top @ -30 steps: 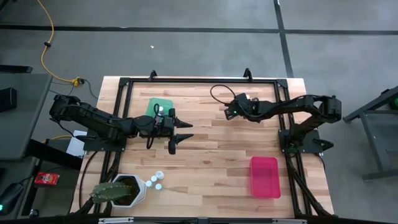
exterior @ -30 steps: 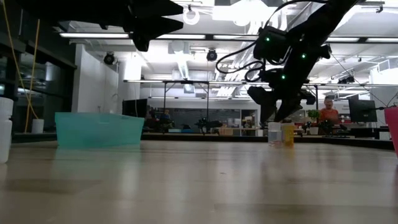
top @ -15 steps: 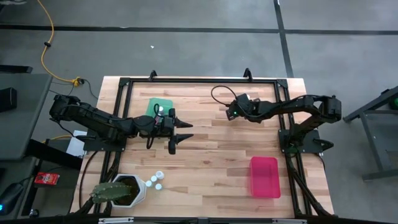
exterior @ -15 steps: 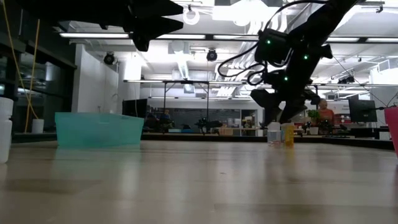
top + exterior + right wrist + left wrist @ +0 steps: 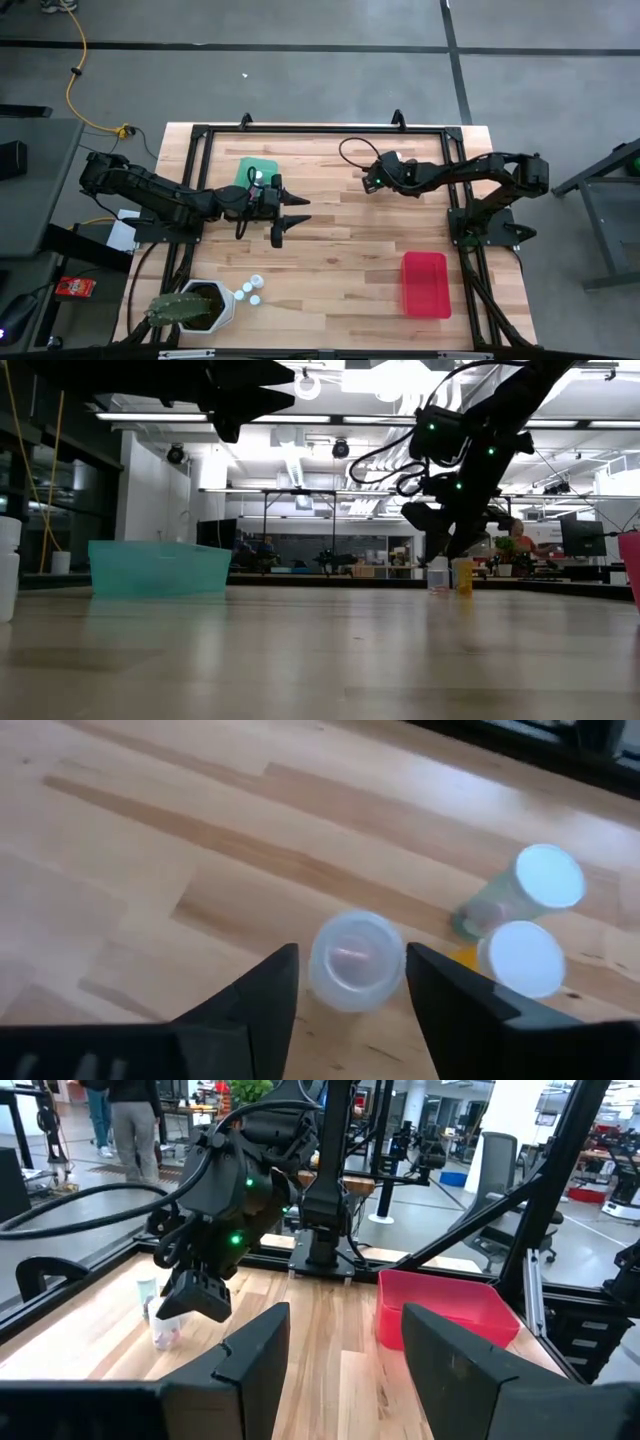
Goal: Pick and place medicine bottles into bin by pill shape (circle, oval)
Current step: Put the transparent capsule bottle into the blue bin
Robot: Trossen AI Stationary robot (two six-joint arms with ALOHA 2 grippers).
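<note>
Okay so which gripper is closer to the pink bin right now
The right. The right gripper hangs over the bottles near the table's far edge, up-table from the pink bin. The left gripper hovers mid-table, farther off toward the teal bin's side.

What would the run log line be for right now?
right gripper: open, straddling a medicine bottle, not closed | left gripper: open, idle mid-table | pink bin: no bottles visible inside

Grey floor (image 5: 300,70) with dark seams; yellow cable (image 5: 75,70) at left. Bright ceiling lights (image 5: 300,380); workbenches (image 5: 330,568) beyond.
</note>
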